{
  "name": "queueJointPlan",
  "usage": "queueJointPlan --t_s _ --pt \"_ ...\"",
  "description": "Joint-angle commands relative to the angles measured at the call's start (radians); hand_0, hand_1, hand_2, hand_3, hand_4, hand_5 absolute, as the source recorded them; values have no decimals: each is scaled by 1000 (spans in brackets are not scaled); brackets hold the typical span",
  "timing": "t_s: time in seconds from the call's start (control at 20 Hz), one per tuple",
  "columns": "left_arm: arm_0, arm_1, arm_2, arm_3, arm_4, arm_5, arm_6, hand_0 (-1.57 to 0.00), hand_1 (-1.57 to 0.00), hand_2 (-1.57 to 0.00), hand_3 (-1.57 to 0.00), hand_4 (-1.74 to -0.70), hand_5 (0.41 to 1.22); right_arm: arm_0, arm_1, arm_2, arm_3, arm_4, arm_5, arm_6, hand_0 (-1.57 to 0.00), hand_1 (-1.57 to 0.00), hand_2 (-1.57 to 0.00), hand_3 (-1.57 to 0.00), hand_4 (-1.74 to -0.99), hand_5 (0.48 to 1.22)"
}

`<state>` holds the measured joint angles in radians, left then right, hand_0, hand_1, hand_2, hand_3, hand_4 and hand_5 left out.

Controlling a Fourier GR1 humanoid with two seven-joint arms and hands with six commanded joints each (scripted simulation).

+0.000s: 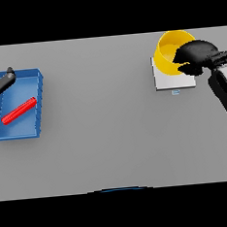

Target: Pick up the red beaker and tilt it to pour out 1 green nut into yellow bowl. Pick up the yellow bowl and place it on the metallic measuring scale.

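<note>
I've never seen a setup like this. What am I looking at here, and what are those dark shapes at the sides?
The picture is taken from the robot's head, looking down at a grey table. The dark shapes are its two hands. The right hand is curled round the rim of a yellow bowl, which is held, tilted, above the metallic measuring scale. The left hand shows at the left edge, over the corner of a blue tray. A red beaker lies on its side in that tray. I cannot see a green nut anywhere.
</note>
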<state>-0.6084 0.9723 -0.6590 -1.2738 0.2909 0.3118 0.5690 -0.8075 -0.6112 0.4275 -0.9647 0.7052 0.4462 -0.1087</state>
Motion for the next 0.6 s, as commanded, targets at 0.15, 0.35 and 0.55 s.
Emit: queueJointPlan --t_s 0.15,0.35,0.55 --pt "3 -2 -8 -2 -6 5 15 1 1 1 1 -811 753 -20 33 17 136 16 -80 -47 -1571 -1567 -1571 -1390 -1724 1221" --pt "-5 -11 -10 8 -15 7 4 1 1 1 1 -796 733 -40 66 26 224 20 -117 -48 -1571 -1518 -1563 -1482 -1727 1221" --pt "-21 -10 1 16 -1 -6 10 1 1 1 1 -806 734 -46 81 31 264 12 -138 -50 -1571 -1462 -1568 -1496 -1724 1221"
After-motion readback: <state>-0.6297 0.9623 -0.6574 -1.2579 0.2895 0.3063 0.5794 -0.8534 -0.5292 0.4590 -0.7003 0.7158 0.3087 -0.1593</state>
